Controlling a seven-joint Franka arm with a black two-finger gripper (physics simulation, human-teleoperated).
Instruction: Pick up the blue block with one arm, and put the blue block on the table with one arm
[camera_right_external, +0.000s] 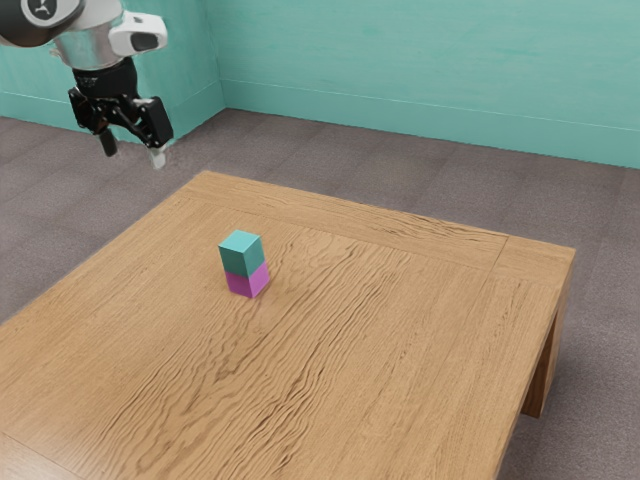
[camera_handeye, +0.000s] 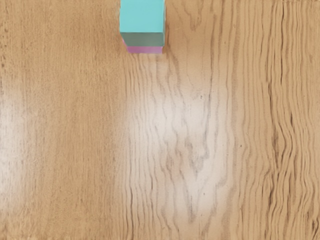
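High at the exterior view's upper left, my gripper (camera_right_external: 133, 153) hangs open, its two fingertips apart with nothing between them. Well away from it, toward the exterior view's right and lower down, the blue block (camera_right_external: 241, 253), teal-blue in colour, rests on top of a magenta block (camera_right_external: 248, 281). That lower block stands on the wooden table (camera_right_external: 370, 340). In the wrist view the blue block (camera_handeye: 143, 17) lies at the edge of the picture, with a strip of the magenta block (camera_handeye: 145, 50) showing beneath it.
The table's far edge (camera_right_external: 390, 211) runs behind the two stacked blocks. Beyond it are a grey floor (camera_right_external: 330, 145) and teal walls (camera_right_external: 420, 70). Bare wood (camera_handeye: 200, 150) surrounds the stack.
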